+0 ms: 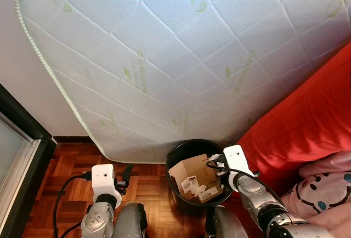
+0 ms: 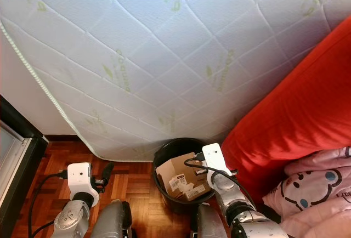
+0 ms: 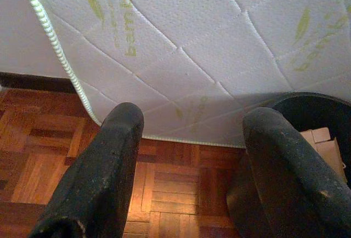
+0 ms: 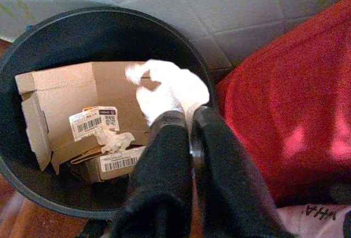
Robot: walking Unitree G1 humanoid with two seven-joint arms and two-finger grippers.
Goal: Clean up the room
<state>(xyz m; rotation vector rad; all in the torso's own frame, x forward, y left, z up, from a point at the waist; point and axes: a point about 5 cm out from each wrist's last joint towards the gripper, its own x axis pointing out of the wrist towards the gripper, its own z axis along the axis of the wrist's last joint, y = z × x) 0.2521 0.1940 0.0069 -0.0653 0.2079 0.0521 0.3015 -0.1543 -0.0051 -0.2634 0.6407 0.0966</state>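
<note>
The right gripper (image 4: 184,120) hangs over the black bin (image 4: 82,29), its jaws clenched on a wad of white tissue (image 4: 167,90). The tissue sticks out past the fingertips, above the bin's mouth and close to the rim on the red side. Beyond and below the jaws, inside the bin, lie torn cardboard boxes (image 4: 60,106) with barcode labels, and a smaller crumpled scrap (image 4: 112,138) rests on them. Beside the right jaws, just outside the bin, a red cover (image 4: 285,90) drapes down; in the head views a pink cloth (image 1: 323,186) with cartoon faces lies next to it, near the right arm.

The left gripper (image 3: 189,139) is held low over the parquet floor (image 3: 170,186), jaws released and wide apart with nothing between them. Straight ahead of them leans a quilted white mattress (image 3: 219,46) against the wall, its lower edge meeting the floor. The bin's dark rim sits just past the left gripper's inner finger (image 3: 290,166). In the head views the bin (image 1: 181,153) stands at the mattress's foot, between the two arms.
</note>
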